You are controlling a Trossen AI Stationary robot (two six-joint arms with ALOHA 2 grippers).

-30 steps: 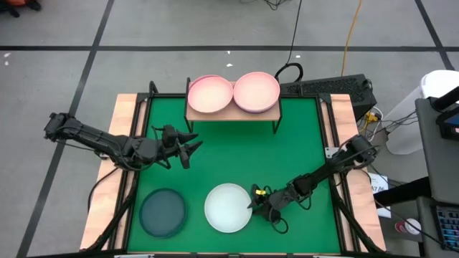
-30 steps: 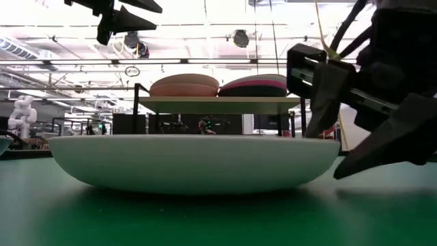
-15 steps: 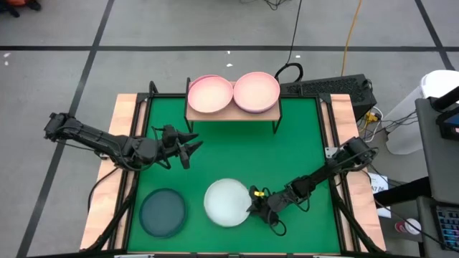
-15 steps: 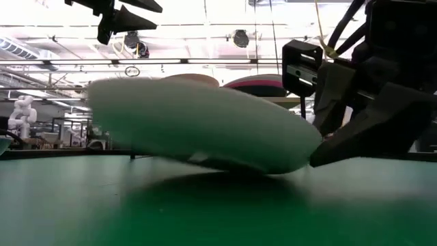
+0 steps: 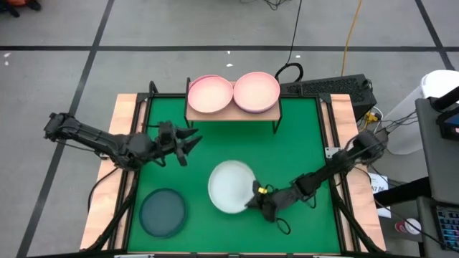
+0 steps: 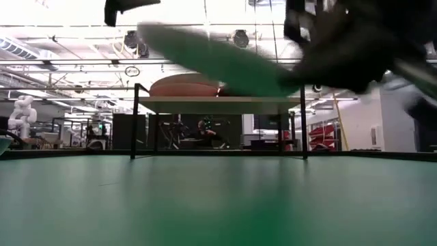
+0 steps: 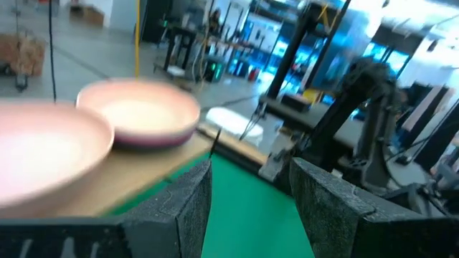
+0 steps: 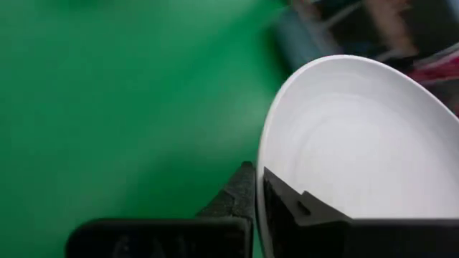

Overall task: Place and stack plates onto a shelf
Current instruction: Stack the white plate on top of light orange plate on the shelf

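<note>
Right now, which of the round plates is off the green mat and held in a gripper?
The pale whitish mint plate, pinched by its rim in the right gripper and tilted in the air; the dark teal plate lies flat, the pink ones sit on the shelf.

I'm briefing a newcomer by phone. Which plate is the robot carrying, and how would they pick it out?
Start at the green mat, then look to its near half, right of the dark teal plate. The whitish mint plate hangs tilted above the mat, clamped at its rim by the right pincer: the only pale plate, and the only one lifted.

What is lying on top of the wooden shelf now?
Two stacks of plates sit on the shelf: a pink plate tops one, another pink plate the other. Plates underneath are mostly covered.
</note>
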